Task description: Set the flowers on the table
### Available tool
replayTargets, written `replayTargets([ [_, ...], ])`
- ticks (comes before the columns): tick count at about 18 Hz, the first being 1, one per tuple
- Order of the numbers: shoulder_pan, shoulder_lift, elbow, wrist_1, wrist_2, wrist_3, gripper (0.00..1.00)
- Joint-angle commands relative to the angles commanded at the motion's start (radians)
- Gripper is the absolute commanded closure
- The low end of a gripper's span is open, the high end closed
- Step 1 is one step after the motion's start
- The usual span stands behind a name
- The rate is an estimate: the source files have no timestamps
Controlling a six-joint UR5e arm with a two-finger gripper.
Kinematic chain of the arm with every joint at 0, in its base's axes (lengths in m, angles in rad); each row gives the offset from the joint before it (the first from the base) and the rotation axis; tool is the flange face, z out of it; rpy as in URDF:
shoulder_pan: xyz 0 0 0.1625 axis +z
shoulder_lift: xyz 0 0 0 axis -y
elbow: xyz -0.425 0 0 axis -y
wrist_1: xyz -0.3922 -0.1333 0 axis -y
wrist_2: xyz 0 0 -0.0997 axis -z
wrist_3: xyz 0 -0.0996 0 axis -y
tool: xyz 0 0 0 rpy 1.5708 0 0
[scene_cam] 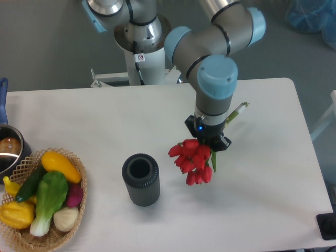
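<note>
The gripper (208,140) is clamped on the stems of the red tulips (192,160), which are out of the dark vase (140,179) and held low over the white table (273,173) to its right, so only lowering and letting go appear left.

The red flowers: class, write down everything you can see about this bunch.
The flowers are a bunch of red tulip-like blooms with a green leaf beside them and pale green stems that stick out past the arm toward the upper right. They look artificial, though that is uncertain. The bunch lies tilted, heads toward the lower left, under the gripper, which seems closed on the stems. Whether the blooms touch the white table cannot be told. The dark vase stands apart on their left.
</note>
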Motion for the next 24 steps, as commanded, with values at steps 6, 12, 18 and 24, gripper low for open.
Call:
replayTargets([
  [6, -0.002, -0.009, 0.000, 0.003, -0.018, -0.012, 0.00],
  [12, 0.006, 0.035, 0.006, 0.008, -0.017, -0.012, 0.00],
  [18, 0.018, 0.118, 0.011, 0.009, -0.008, 0.003, 0.00],
  [24, 0.077, 0.188, 0.014, -0.047, -0.008, 0.034, 0.00],
])
